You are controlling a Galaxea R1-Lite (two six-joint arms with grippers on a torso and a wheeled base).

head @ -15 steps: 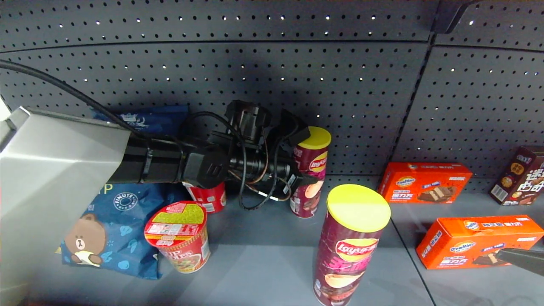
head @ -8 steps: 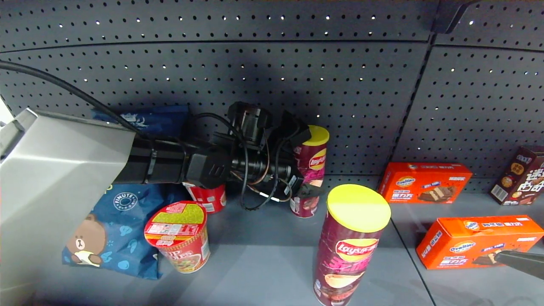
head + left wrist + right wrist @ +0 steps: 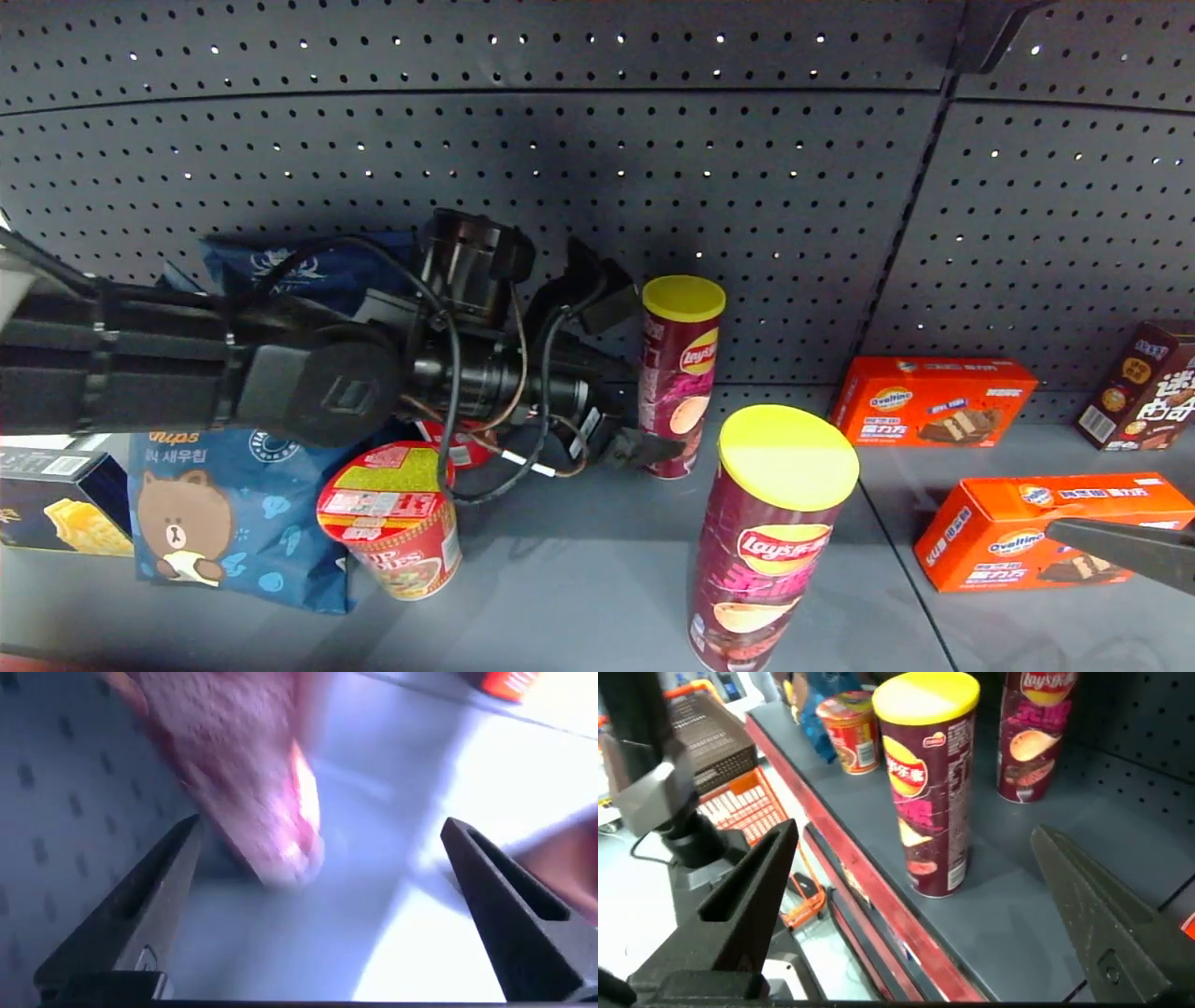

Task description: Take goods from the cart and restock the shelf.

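Observation:
Two maroon chip canisters with yellow lids stand upright on the grey shelf [image 3: 579,579]. The back canister [image 3: 681,373] is near the pegboard wall; the front canister [image 3: 770,541] is close to the shelf edge. My left gripper [image 3: 635,378] is open just left of the back canister, its fingers apart and not touching it. In the left wrist view the back canister [image 3: 266,784] is a blur beyond the open left gripper [image 3: 322,826]. My right gripper [image 3: 915,835] is open, facing the front canister [image 3: 929,784] from off the shelf; one of its fingers [image 3: 1120,551] pokes in at the right.
Cup noodles [image 3: 397,518] and a blue bear snack bag [image 3: 233,504] sit under the left arm. Orange boxes [image 3: 934,397] [image 3: 1036,537] and a brown box [image 3: 1144,383] lie to the right. An orange cart [image 3: 738,803] is below the shelf edge.
My left gripper has let go of the back canister and drawn back to the left. The canister now stands free and upright. The right finger crept slightly leftward.

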